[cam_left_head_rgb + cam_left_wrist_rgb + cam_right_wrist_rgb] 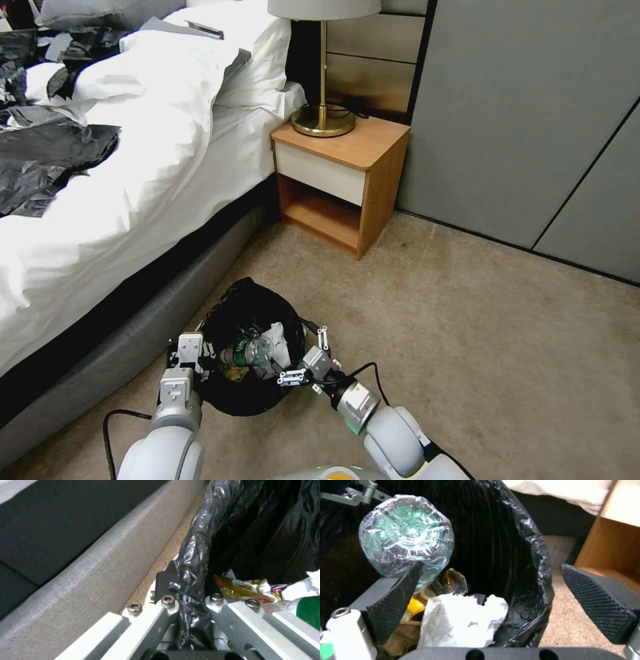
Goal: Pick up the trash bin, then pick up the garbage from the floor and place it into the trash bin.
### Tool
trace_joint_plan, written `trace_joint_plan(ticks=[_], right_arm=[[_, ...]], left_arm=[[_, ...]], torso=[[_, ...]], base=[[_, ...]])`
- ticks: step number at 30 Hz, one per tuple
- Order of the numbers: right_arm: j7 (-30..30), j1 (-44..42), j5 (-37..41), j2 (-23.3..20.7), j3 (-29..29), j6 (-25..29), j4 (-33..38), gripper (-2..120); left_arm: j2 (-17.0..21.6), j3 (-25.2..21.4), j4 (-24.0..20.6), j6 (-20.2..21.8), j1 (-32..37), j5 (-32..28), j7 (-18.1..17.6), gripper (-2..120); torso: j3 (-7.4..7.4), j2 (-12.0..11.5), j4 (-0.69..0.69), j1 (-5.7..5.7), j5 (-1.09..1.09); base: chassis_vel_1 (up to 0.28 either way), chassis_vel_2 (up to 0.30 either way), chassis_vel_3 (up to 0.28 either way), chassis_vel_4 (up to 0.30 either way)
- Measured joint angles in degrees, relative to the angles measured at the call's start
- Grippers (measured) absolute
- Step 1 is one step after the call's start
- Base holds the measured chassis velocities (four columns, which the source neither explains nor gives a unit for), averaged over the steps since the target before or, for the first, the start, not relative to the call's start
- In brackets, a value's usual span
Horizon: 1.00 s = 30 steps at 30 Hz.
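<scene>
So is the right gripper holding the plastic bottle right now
No, the right gripper is open over the trash bin, and the bottle already lies inside on the other garbage.

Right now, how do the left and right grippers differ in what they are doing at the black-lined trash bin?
The left gripper is shut on the black-bagged rim of the trash bin, on the bed side; the right gripper is open at the opposite rim, holding nothing. The right gripper's fingers straddle the rim; the clear plastic bottle lies inside. Both sit at the bin's rim.
</scene>
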Motion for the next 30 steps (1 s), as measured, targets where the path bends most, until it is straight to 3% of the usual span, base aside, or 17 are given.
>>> trace_joint_plan(ticks=[23,30], right_arm=[[0.6,-1.5,-1.9,-3.9,6.5,-1.0,11.9,100],[1.4,-4.8,-0.6,-4.1,11.3,-0.1,15.1,100]], left_arm=[[0.7,-0.6,0.5,0.3,-0.7,-0.6,0.1,0],[0.6,-0.9,0.5,0.3,-0.8,-1.0,0.1,0]], torso=[[0.00,0.0,0.00,0.00,-0.01],[0.00,0.0,-0.01,0.00,-0.02]], base=[[0.000,0.000,0.000,0.000],[0.000,0.000,0.000,0.000]])
